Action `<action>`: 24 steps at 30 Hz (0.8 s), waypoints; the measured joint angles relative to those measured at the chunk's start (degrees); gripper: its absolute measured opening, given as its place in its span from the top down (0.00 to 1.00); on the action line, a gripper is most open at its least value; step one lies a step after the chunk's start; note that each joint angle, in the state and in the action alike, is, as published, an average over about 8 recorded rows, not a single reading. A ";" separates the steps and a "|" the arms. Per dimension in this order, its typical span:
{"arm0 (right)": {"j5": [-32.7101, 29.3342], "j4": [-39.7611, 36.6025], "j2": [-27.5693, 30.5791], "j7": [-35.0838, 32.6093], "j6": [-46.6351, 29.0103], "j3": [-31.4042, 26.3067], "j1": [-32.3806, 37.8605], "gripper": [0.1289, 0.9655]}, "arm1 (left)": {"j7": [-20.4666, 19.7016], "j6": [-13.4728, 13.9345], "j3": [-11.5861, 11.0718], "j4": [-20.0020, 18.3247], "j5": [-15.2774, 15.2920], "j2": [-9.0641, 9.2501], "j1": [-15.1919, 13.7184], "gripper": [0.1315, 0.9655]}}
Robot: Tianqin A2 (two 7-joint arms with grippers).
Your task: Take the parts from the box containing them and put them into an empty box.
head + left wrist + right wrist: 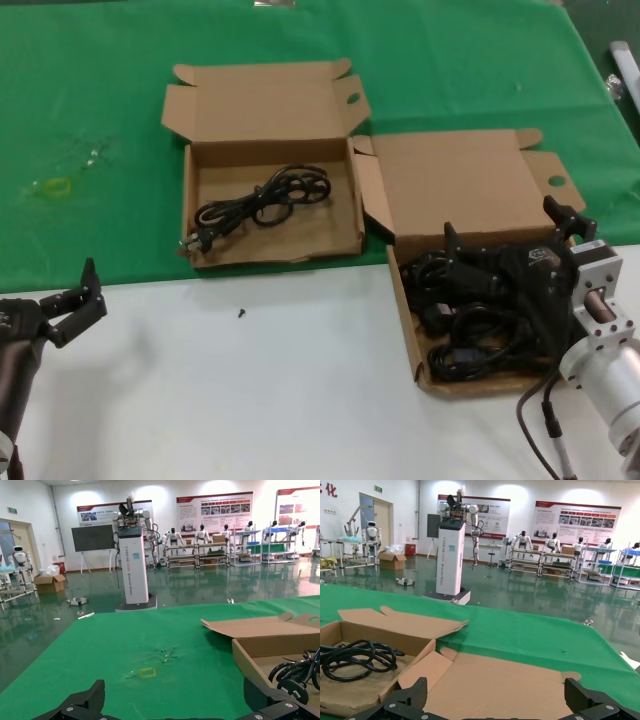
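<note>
Several black power cords (468,352) lie tangled in the right-hand cardboard box (408,330), whose lid (505,685) is folded back. My right gripper (505,228) hangs open over the back of this box, with nothing between its fingers (415,694). The left-hand box (322,238) holds one coiled cord (277,194), also seen from the right wrist (355,657) and the left wrist (300,672). My left gripper (85,295) is parked open and empty at the near left, over the white table, well away from both boxes.
Both boxes sit where the green cloth (110,90) meets the white table (250,400). A small black screw (241,313) lies on the white part. A yellow ring (58,186) rests on the cloth at the left, next to a clear scrap.
</note>
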 joint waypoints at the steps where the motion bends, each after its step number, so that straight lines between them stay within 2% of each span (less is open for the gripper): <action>1: 0.00 0.00 0.00 0.00 0.00 0.00 0.00 0.00 | 0.00 0.00 0.00 0.00 0.00 0.00 0.00 0.00; 24: 0.00 0.00 0.00 0.00 0.00 0.00 0.00 0.00 | 0.00 0.00 0.00 0.00 0.00 0.00 0.00 0.00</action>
